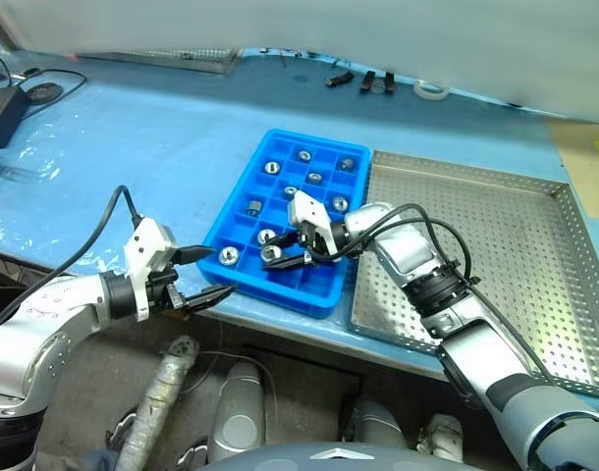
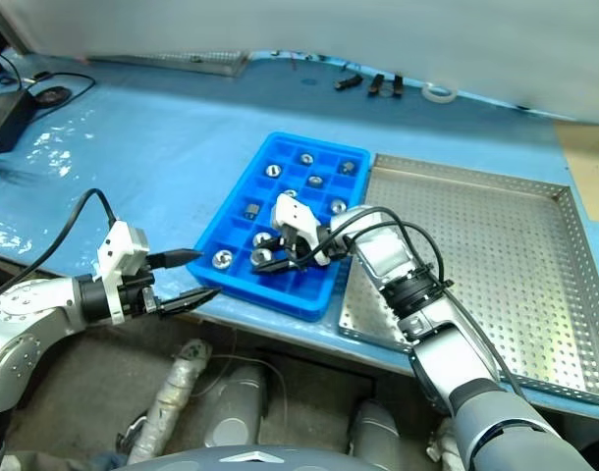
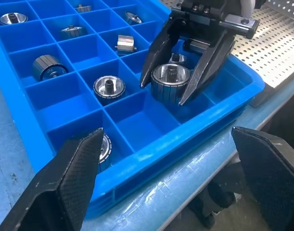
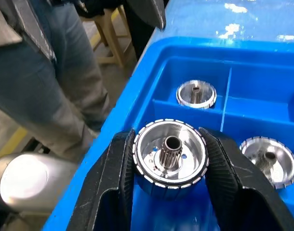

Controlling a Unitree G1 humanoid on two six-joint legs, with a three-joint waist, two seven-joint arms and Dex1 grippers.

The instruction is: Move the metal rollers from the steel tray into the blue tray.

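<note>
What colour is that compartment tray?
Bright blue; the blue tray shows best in the left wrist view.

Blue tray [image 1: 243, 211], perforated silver steel tray [image 1: 496, 235]

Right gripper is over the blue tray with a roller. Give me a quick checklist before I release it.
1. Roller held between the right gripper's fingers: ok.
2. Roller over the blue tray, near its front edge: ok.
3. Compartment directly under the roller free: cannot tell; the gripper hides it.
4. Neighbouring rollers sit in their own cells, apart from the fingers: ok.
5. Left gripper open at the tray's front corner, apart from the right gripper: ok.
6. Steel tray has no rollers left on its visible floor: ok, though the arm covers part.
</note>
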